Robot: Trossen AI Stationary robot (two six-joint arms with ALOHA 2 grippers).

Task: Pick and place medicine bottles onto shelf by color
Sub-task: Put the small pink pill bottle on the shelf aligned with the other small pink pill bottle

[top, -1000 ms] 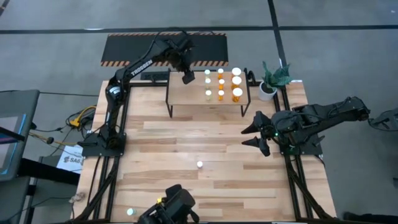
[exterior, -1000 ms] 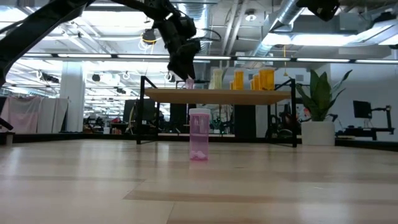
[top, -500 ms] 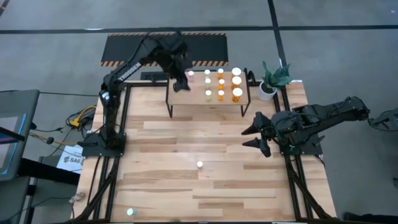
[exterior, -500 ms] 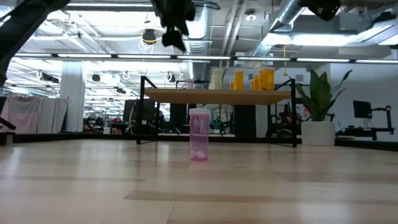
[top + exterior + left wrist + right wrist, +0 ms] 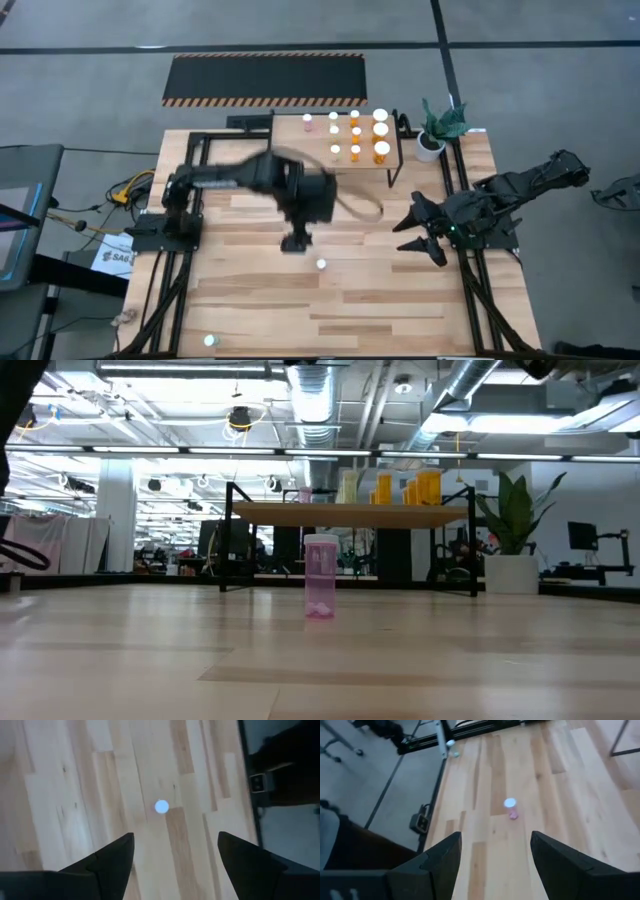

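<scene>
Standing alone on the bench (image 5: 250,300), one pink bottle (image 5: 321,265) remains unshelved while the partly open, empty left tool (image 5: 293,243) hovers beside it, other bottles (image 5: 355,135) already filling the shelf (image 5: 392,160).

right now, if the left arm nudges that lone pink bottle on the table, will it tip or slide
Probably tip: the pink bottle stands upright, tall and narrow on a small base. It looks see-through and nearly empty, so likely light and easily knocked. Once down, its round body would probably roll on the smooth table.

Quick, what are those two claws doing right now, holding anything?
Left gripper: open, empty, above the pink bottle.
Right gripper: open, empty, at the table's right edge.
</scene>
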